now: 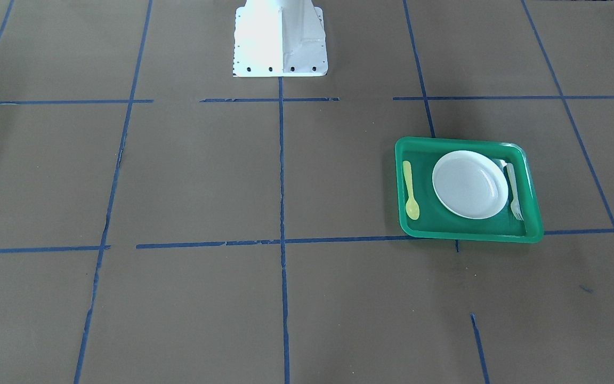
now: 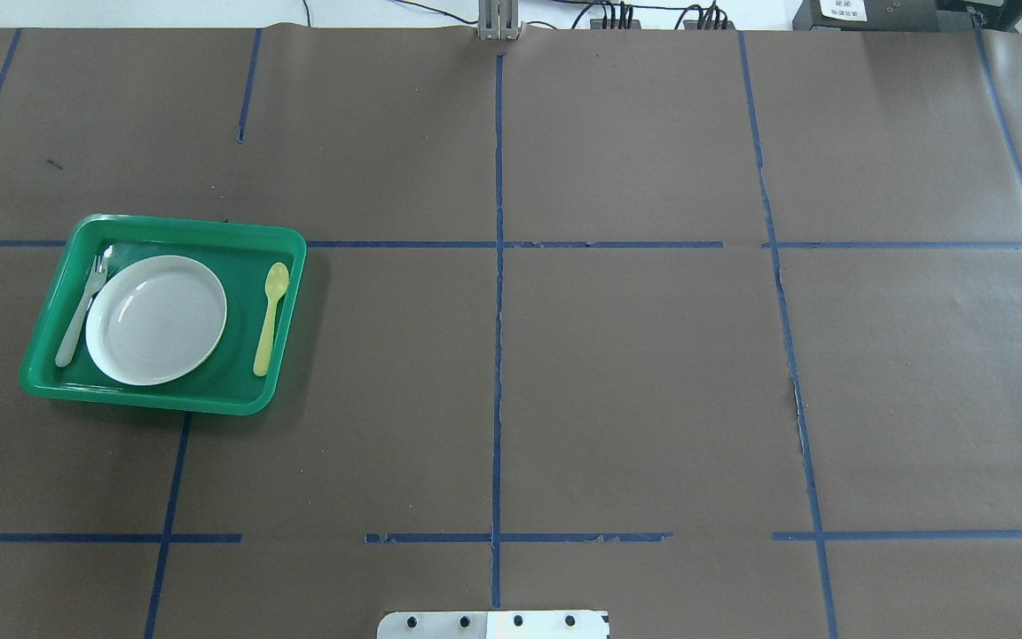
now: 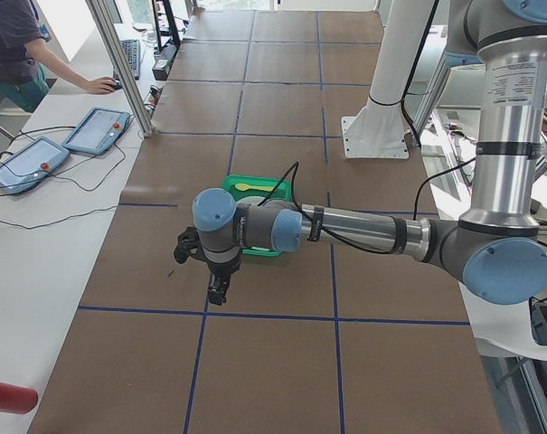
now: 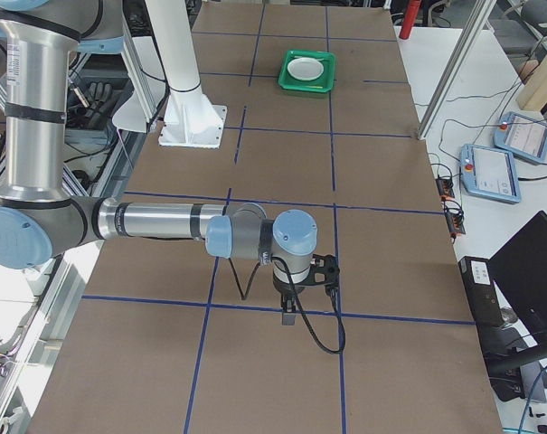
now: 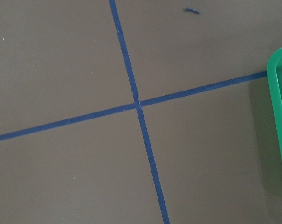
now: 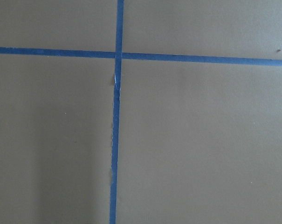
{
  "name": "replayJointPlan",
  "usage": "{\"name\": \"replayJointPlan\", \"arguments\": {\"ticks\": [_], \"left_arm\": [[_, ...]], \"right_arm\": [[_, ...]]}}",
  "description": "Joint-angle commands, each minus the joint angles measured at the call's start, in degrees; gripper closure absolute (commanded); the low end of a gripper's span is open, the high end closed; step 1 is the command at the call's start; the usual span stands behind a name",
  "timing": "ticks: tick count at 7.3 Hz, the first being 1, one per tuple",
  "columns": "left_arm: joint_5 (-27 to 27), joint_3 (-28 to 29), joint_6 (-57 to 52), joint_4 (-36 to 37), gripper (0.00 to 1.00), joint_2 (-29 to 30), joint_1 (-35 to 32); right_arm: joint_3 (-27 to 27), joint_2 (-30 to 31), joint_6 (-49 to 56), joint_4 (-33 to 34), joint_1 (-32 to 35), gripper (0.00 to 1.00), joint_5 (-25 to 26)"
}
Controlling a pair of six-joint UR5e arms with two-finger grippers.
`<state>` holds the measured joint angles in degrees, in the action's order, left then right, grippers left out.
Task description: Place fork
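The pale white fork [image 2: 81,311] lies flat in the green tray [image 2: 165,401], along the left side of the white plate [image 2: 156,319]. In the front view the fork [image 1: 514,192] lies to the right of the plate [image 1: 469,184]. My left gripper [image 3: 217,291] shows only in the exterior left view. It points down over the bare table, apart from the tray [image 3: 275,188]. My right gripper [image 4: 288,316] shows only in the exterior right view, far from the tray [image 4: 307,88]. I cannot tell whether either gripper is open or shut.
A yellow spoon [image 2: 270,318] lies in the tray on the plate's other side. The tray's rim [image 5: 277,116] shows at the right edge of the left wrist view. The brown table has blue tape lines. The robot's white base [image 1: 280,40] stands at the table's edge. An operator [image 3: 20,54] stands beside tablets [image 3: 97,131].
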<state>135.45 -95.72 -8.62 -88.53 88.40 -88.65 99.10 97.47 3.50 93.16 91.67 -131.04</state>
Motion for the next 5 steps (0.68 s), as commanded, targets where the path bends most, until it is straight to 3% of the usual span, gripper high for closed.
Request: {"name": "replayJointPlan", "arguments": {"ticks": [1,5], "left_arm": [[0.34,0.18,0.01,0.28,0.00,-1.04,-1.78],[-0.01,0.18,0.01,0.37,0.00,-1.30,-2.67]], "right_arm": [[0.04,0.00,0.02,0.00,0.00,0.00,0.00],[0.04,0.00,0.02,0.00,0.00,0.00,0.00]]}}
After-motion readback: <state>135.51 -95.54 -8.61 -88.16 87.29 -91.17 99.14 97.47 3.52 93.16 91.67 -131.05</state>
